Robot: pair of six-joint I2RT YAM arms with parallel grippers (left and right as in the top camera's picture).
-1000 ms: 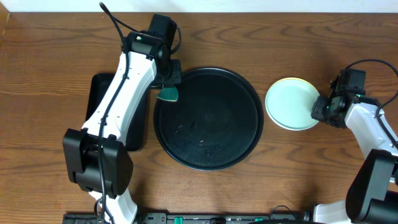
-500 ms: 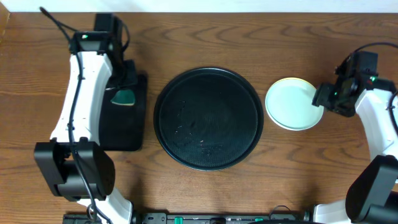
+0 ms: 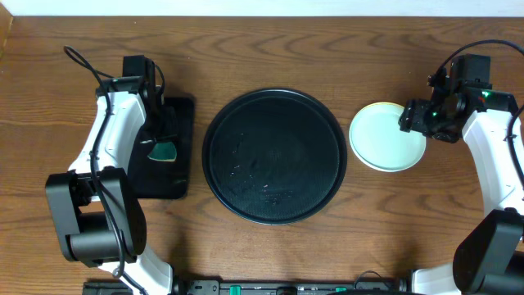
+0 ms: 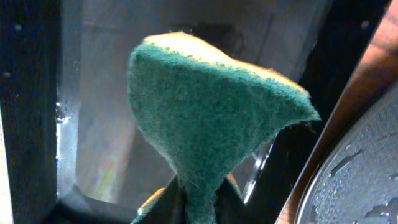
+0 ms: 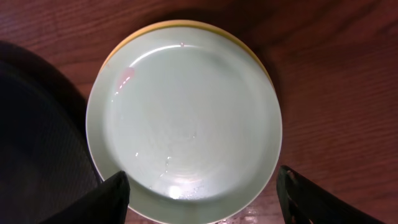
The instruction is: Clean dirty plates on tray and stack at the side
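Observation:
The plates (image 3: 381, 137) sit stacked on the table right of the large round black tray (image 3: 274, 156). A pale blue-green plate (image 5: 183, 121) is on top, wet, with a faint red smear at its upper left. A pale yellow rim (image 5: 186, 26) shows beneath it. The tray holds no plates and has water drops on it. My right gripper (image 3: 416, 123) is open above the stack's right side, fingers wide (image 5: 202, 199). My left gripper (image 3: 161, 141) is shut on a green sponge (image 4: 205, 112) over the small rectangular black tray (image 3: 164, 147).
The rectangular black tray (image 4: 37, 93) lies left of the round tray, whose wet rim (image 4: 354, 180) shows in the left wrist view. Bare wooden table (image 3: 344, 49) surrounds everything.
My left arm carried the sponge left from the round tray's edge and now holds it over the rectangular tray. My right gripper rose and shifted slightly up over the plate stack.

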